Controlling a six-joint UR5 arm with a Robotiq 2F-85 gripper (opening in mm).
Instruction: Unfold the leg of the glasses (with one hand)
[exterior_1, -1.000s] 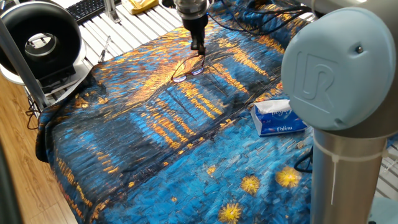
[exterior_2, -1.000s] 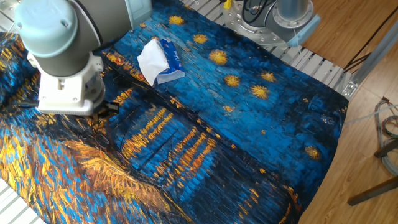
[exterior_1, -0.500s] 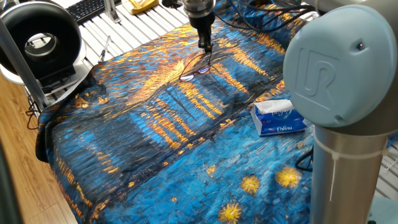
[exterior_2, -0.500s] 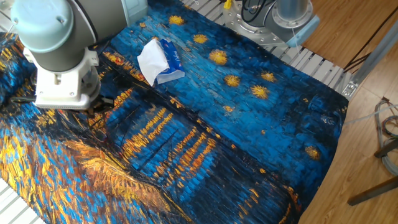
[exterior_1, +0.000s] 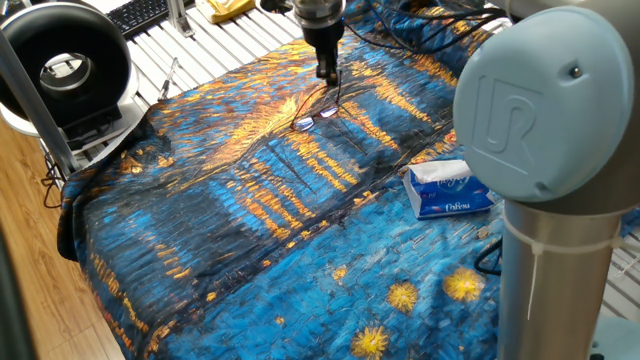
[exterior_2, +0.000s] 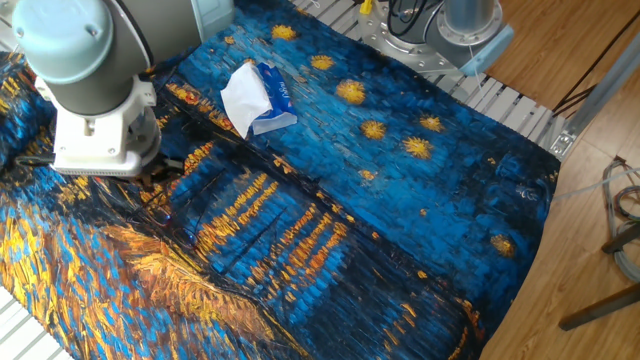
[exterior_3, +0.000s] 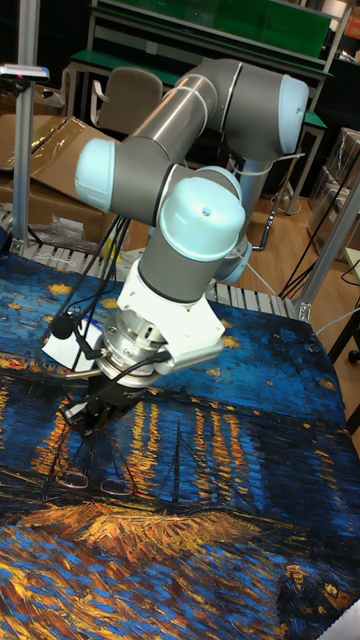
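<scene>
The glasses (exterior_1: 315, 117) lie on the blue-and-orange painted cloth (exterior_1: 250, 220), far side of the table, lenses down toward the front. One thin leg rises from the right lens to my gripper (exterior_1: 327, 72), which stands upright over it and looks shut on the leg's tip. The other leg rises from the left lens toward the gripper. In the tall fixed view both lenses of the glasses (exterior_3: 72, 483) show below my gripper (exterior_3: 90, 418), with the legs running up toward it. The arm's wrist hides most of the gripper in the other fixed view.
A blue-and-white tissue pack (exterior_1: 447, 190) lies right of the glasses, also seen as the tissue pack (exterior_2: 258, 97). A black round fan (exterior_1: 65, 65) and a keyboard (exterior_1: 140, 12) stand beyond the cloth's left edge. The arm's big grey joint (exterior_1: 545, 110) blocks the right side.
The gripper has moved a little to the right and away, and the glasses' lenses slid the same way with it. Little moved in the last half second.
</scene>
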